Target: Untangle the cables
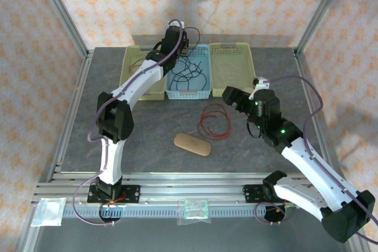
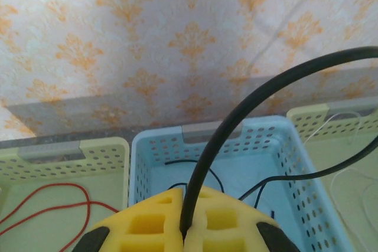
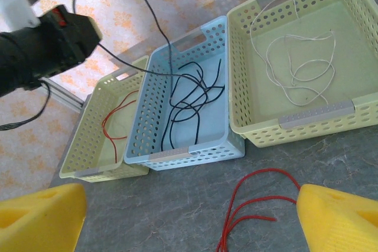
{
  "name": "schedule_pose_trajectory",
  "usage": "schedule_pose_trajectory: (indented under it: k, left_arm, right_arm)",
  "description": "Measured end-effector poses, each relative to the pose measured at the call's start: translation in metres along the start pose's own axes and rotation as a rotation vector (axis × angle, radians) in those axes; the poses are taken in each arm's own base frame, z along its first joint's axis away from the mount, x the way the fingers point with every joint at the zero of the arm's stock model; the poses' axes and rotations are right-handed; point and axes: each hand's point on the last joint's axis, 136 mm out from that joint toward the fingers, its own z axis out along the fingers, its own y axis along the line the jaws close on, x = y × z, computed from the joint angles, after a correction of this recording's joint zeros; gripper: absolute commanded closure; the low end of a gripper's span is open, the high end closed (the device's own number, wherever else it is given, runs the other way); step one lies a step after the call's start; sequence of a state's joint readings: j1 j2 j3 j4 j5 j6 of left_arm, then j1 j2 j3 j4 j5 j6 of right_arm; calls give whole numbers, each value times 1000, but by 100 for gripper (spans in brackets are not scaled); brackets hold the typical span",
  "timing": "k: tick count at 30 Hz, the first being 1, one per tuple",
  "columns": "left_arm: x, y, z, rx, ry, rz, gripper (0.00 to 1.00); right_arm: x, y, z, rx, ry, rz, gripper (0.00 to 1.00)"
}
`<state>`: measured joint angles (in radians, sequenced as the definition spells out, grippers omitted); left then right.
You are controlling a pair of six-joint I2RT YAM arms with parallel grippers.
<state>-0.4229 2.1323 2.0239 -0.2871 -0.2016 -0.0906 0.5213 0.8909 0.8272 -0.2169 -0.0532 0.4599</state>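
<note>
Left claw (image 2: pixel 189 228) is clamping shut on black cable (image 2: pixel 236 116), yellow pads (image 2: pixel 147 222) pinching it at bottom centre of the left wrist view. The cable is arching up and running out at the right edge of that frame. In the top view this claw is hanging over the blue basket (image 1: pixel 189 94) at upper centre. More loops of black cable are lying inside that basket, and in the right wrist view one strand is rising from them toward the claw at upper left.

Right claw (image 3: pixel 189 222) is standing wide open, gripping nothing, its yellow fingertips (image 3: pixel 339 216) sitting in the two bottom corners of the right wrist view. Between them, at bottom centre, loose red cable (image 3: pixel 248 196) is lying on the grey bench (image 3: pixel 147 205), in front of the blue basket. It is running close to the right-hand fingertip; cannot tell if touching.

Left yellow basket (image 3: pixel 77 163), at the left of that frame, is holding a second red cable (image 3: pixel 115 119). Right yellow basket (image 3: pixel 313 113), at upper right, is holding white cable (image 3: pixel 295 69) in loose loops. The three baskets are sitting side by side, blue in the middle.

Tan oval pad (image 1: pixel 192 144) is lying on the bench at lower centre of the top view, just beside the loose red cable.
</note>
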Motion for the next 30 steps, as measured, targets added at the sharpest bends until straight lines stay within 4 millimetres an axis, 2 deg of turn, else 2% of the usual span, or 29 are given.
schedule_pose_trajectory:
  k: [8, 12, 14, 17, 24, 26, 30]
  left_arm:
    - [55, -3, 49, -35, 138, 63, 99]
    - [81, -4, 69, -33, 208, 93, 52]
    - [93, -5, 74, -32, 238, 108, 40]
    - [101, -5, 74, -22, 272, 121, 29]
    - [100, -7, 71, -5, 275, 122, 19]
    - [98, -7, 66, 4, 277, 120, 16]
    - [89, -4, 46, 20, 274, 97, 3]
  right_arm:
    - [1, -1, 0, 6, 7, -1, 9]
    - [2, -2, 0, 9, 10, -1, 9]
    - [3, -3, 0, 14, 15, -2, 9]
    - [6, -6, -1, 27, 25, -1, 10]
    - [12, -20, 0, 97, 43, 9, 10]
    - [16, -26, 1, 127, 54, 10, 10]
    - [19, -34, 2, 166, 64, 11, 13]
